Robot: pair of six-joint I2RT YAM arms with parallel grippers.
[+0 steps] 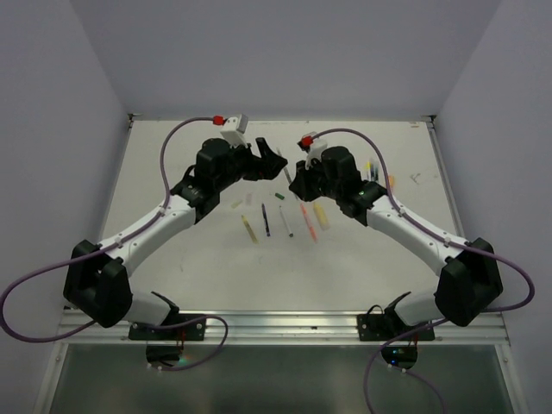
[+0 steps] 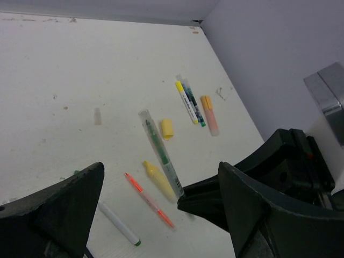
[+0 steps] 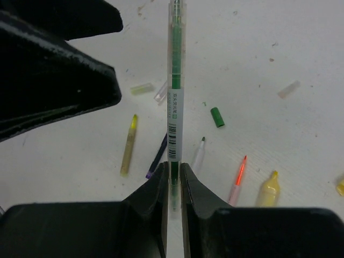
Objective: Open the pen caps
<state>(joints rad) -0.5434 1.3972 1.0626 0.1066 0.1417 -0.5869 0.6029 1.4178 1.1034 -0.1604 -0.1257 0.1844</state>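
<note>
My right gripper (image 3: 173,180) is shut on the end of a green pen (image 3: 174,102) with a white barcode label. It holds the pen above the table, pointing away. The pen's clear cap (image 3: 175,13) sits on the far end. The pen also shows in the left wrist view (image 2: 161,153), held by the right fingertips (image 2: 212,199). My left gripper (image 2: 161,215) is open wide and empty. Its fingers (image 3: 59,80) are just left of the pen, not touching it. In the top view both grippers, left (image 1: 274,160) and right (image 1: 293,179), meet at the table's middle back.
Uncapped pens lie below: a yellow one (image 3: 128,145), a dark blue one (image 3: 158,157), a white one (image 3: 199,155), an orange-red one (image 3: 238,177) and a yellow highlighter (image 3: 267,189). Loose caps: green (image 3: 217,116), pale (image 3: 288,89), yellow (image 2: 167,128). More pens (image 2: 192,105) and an orange highlighter (image 2: 209,114) lie at the right.
</note>
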